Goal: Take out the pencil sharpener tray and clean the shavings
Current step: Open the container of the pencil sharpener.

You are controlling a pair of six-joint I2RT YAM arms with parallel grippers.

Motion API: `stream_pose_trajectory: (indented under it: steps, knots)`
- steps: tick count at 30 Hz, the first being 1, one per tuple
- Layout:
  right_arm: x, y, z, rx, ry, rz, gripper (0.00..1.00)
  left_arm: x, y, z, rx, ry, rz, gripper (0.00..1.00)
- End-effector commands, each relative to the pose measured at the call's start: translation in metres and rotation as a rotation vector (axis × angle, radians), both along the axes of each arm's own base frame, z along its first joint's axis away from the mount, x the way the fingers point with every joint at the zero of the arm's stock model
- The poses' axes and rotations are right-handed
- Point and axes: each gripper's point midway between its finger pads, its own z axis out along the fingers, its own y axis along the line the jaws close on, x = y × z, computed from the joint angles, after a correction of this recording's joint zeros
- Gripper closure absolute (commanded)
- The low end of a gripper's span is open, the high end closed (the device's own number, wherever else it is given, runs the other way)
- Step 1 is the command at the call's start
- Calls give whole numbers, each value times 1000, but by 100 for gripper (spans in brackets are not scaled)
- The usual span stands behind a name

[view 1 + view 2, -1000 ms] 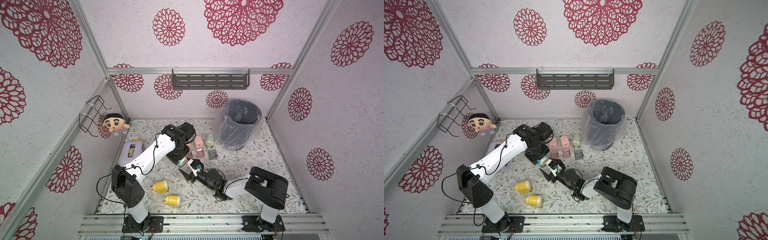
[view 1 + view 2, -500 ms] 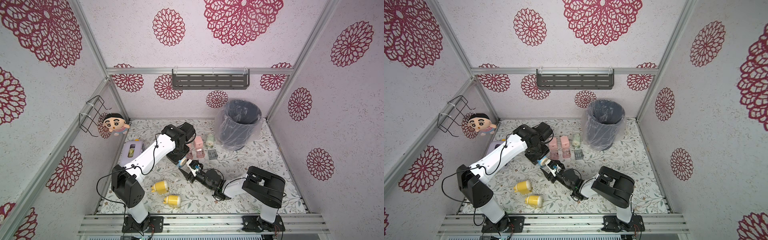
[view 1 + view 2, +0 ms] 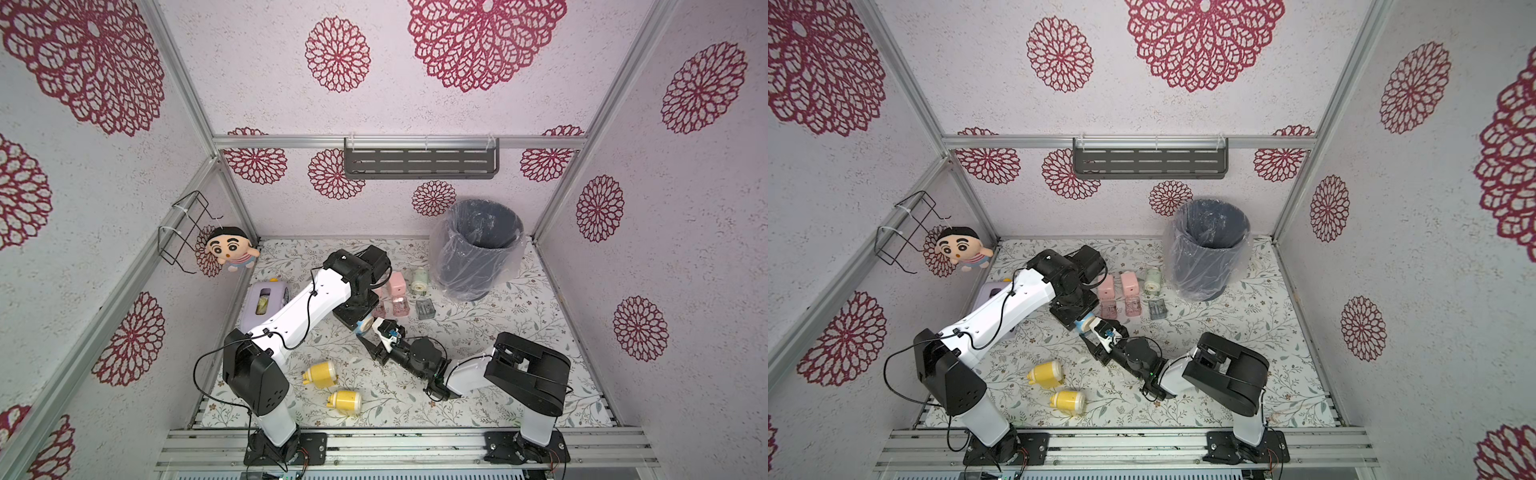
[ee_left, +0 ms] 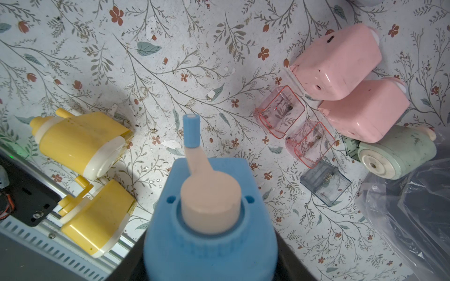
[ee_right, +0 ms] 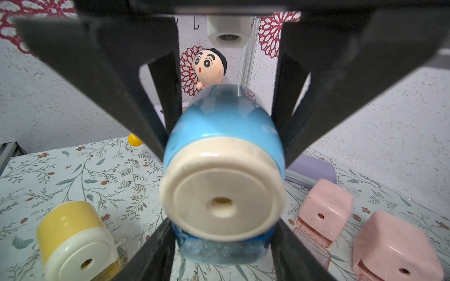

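My left gripper [image 3: 360,323] is shut on a blue pencil sharpener [image 4: 209,214] with a cream crank, held above the mat mid-table; in a top view the sharpener [image 3: 1084,326] shows just below that wrist. In the right wrist view its cream face [image 5: 222,192] points at the camera. The translucent blue tray [image 5: 220,251] sits in the sharpener's base. My right gripper [image 5: 221,253] is closing on the tray, one finger [image 5: 155,253] at each side, not yet pressed against it. The shavings do not show clearly through the tray's cloudy wall.
Two yellow sharpeners [image 3: 320,374] [image 3: 345,402] lie near the front. Behind the grippers stand two pink sharpeners [image 3: 397,284] with pink trays [image 3: 400,308] out, a green sharpener [image 3: 419,280] and a grey tray [image 3: 424,308]. A plastic-lined bin [image 3: 478,249] is back right, a purple box [image 3: 266,305] at the left.
The right gripper's jaws have narrowed around the tray under the blue sharpener. Both arms have barely moved.
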Motion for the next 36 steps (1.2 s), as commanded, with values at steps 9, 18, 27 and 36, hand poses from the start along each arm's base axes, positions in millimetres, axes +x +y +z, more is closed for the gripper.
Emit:
stream_pose_trajectory:
  steps: [9, 18, 27, 36]
  knots:
    - [1, 2, 17, 53, -23, -10, 49, -1, -1, 0, -3, -12, 3, 76]
    - [-2, -8, 20, 66, -24, -23, 50, 1, 2, 2, 12, -29, 9, 77]
    - [-4, -16, 20, 65, -25, -28, 50, 3, 3, 3, 18, -39, 7, 77]
    - [-7, -17, 17, 54, -22, -18, 49, 4, 3, 5, 28, -38, -2, 77]
